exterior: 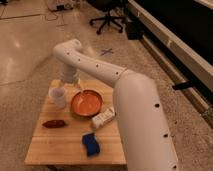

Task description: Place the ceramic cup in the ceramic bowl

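Note:
The ceramic cup, small, white and round, stands upright at the far left of the wooden table. The ceramic bowl, wide with a glossy orange-brown inside, sits just to the cup's right and holds nothing. My gripper hangs down from the bent white arm, above the table's far edge. It is between the cup and the bowl, a little behind both and slightly above the cup.
A white bottle lies to the front right of the bowl. A blue sponge lies near the front, and a dark red oblong thing at the left. An office chair stands far back on the floor.

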